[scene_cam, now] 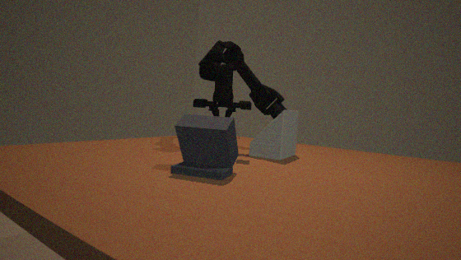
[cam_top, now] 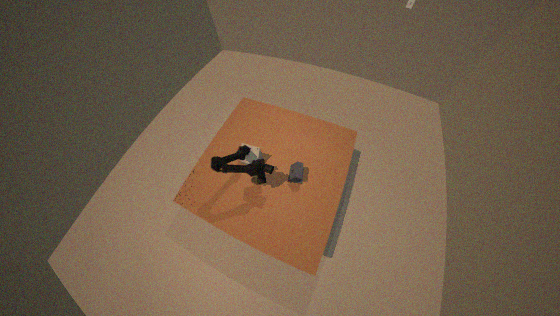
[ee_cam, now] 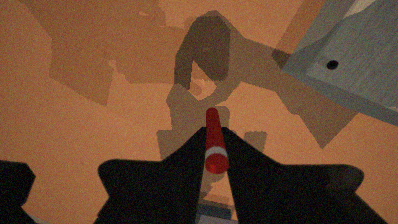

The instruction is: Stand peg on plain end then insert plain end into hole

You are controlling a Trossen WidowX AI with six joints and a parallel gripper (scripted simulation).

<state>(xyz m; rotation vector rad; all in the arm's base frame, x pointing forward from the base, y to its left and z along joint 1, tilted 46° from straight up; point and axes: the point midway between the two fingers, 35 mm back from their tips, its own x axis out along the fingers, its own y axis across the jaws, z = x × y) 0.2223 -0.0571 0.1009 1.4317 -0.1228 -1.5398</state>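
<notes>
Gripper [ee_cam: 216, 150] clenched on the red peg [ee_cam: 215, 137], with dark fingers pressing both sides just at the white band [ee_cam: 216, 151]. Peg above the orange table [ee_cam: 75, 125], banded end toward the wrist camera, plain end pointing away and down toward the shadows. Sloped grey panel [ee_cam: 350, 65] with its one hole [ee_cam: 332, 64] to the upper right, apart from the peg; whether the plain end touches the table, cannot tell.
</notes>
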